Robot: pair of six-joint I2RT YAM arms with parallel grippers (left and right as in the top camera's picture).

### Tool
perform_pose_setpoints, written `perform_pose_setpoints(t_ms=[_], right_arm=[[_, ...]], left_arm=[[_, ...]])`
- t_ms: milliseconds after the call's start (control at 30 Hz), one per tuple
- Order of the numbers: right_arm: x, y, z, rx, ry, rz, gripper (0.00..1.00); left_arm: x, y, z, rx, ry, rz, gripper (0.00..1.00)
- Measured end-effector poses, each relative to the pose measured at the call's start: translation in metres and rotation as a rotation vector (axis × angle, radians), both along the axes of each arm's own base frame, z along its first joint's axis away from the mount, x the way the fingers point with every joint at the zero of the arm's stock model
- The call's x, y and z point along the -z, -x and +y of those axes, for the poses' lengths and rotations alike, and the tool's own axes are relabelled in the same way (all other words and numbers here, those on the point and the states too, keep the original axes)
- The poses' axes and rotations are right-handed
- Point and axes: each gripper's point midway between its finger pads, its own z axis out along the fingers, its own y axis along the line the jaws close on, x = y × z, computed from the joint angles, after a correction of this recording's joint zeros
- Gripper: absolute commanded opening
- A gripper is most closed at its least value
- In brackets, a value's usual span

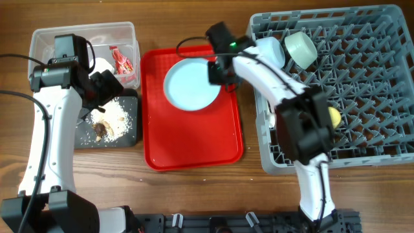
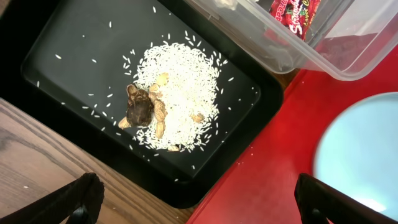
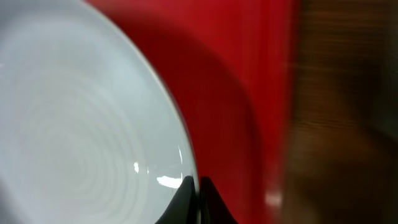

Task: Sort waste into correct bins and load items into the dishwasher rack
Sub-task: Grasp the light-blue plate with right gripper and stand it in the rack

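While the right gripper (image 3: 194, 198) sat at the edge of the light-blue plate (image 1: 191, 84), we saw its jaws drawn almost together, pinching the rim with only a hairline between the tips. The plate was pale, glossy and round, with faint concentric rings and a small glint just beside the tips. Being round, it had no long axis. It was lifting face up off the red tray (image 1: 194, 139), spreading away from one side of the jaws, with bare red tray on their other side.

The left gripper (image 2: 205, 202) had its jaws spread wide and held nothing. Ahead of them lay the black tray (image 2: 74, 56), carrying white grains (image 2: 186, 81) and brown food scraps (image 2: 146, 109). The clear tub (image 2: 348, 56) stood just beyond it.
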Motion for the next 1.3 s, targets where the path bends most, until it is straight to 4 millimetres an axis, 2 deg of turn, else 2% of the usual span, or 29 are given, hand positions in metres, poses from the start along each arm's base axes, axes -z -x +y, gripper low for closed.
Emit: perform_pose_setpoints(t_ms=[67,133,167,200,233,300,433,500,567,667,767,800,867,1000,1100,1233,1267,1300], right_arm=[[-0.060,-0.004,-0.047,0.069,0.068,-0.093,0.04],[-0.112,-0.007,-0.079,0.110,0.099,-0.198,0.04],[-0.151,-0.002,-0.106,0.134,0.140,-0.275,0.04],[-0.179,0.005,-0.129,0.153,0.188,-0.329,0.04],[-0.200,0.013,-0.150,0.177,0.240,-0.363,0.04],[-0.219,0.035,-0.195,0.230,0.392,-0.355,0.04],[-0.232,0.065,-0.254,0.342,0.665,-0.296,0.04],[-0.236,0.079,-0.266,0.375,0.748,-0.268,0.04],[-0.239,0.085,-0.272,0.423,0.790,-0.274,0.04],[-0.226,0.097,-0.280,0.496,0.857,-0.271,0.04],[-0.198,0.103,-0.277,0.518,0.892,-0.256,0.04],[-0.183,0.105,-0.273,0.512,0.900,-0.255,0.04],[-0.171,0.105,-0.262,0.491,0.897,-0.267,0.04],[-0.167,0.099,-0.233,0.442,0.867,-0.331,0.04],[-0.167,0.097,-0.227,0.434,0.857,-0.346,0.04],[-0.156,0.096,-0.218,0.437,0.778,-0.315,0.05],[-0.152,0.096,-0.214,0.436,0.745,-0.300,0.06],[-0.149,0.097,-0.211,0.435,0.726,-0.290,0.16]], left_arm=[[0.000,0.000,0.000,0.000,0.000,-0.001,1.00],[0.000,0.000,0.000,0.000,0.000,-0.001,1.00],[0.000,0.000,0.000,0.000,0.000,0.000,1.00],[0.000,0.000,0.000,0.000,0.000,-0.001,1.00],[0.000,0.000,0.000,0.000,0.000,0.000,1.00],[0.000,0.000,0.000,0.000,0.000,-0.001,1.00],[0.000,0.000,0.000,0.000,0.000,-0.001,1.00],[0.000,0.000,0.000,0.000,0.000,0.000,1.00],[0.000,0.000,0.000,0.000,0.000,0.000,1.00],[0.000,0.000,0.000,0.000,0.000,0.000,1.00],[0.000,0.000,0.000,0.000,0.000,0.000,1.00],[0.000,0.000,0.000,0.000,0.000,0.000,1.00],[0.000,0.000,0.000,0.000,0.000,0.000,1.00],[0.000,0.000,0.000,0.000,0.000,0.000,1.00],[0.000,0.000,0.000,0.000,0.000,0.000,1.00],[0.000,0.000,0.000,0.000,0.000,0.000,1.00],[0.000,0.000,0.000,0.000,0.000,0.000,1.00],[0.000,0.000,0.000,0.000,0.000,0.000,1.00]])
